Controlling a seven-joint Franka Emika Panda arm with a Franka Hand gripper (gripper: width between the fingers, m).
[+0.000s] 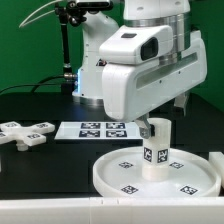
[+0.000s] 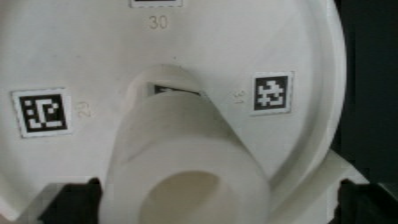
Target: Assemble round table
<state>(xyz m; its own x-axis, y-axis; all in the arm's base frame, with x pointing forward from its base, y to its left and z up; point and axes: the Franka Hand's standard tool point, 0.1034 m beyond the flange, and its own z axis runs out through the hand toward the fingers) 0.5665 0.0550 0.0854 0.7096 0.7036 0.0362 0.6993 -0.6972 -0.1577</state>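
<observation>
The round disc (image 1: 155, 176) lies near the table's 5 o'clock edge with the cylinder leg (image 1: 155, 150) upright at its centre, the cross-shaped foot (image 1: 25, 131) lies unattached at 9 o'clock, and the gripper (image 1: 158, 126) straddles the leg wide open, gripping nothing.

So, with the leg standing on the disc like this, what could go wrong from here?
1. The open gripper hangs right over the leg; if it comes down off-centre, a finger could push the upright leg over or shift it on the disc.
2. The foot lies far away at the exterior view's left, so fetching it means a long move past the marker board.
3. The disc sits near the table edge and may slide.
</observation>
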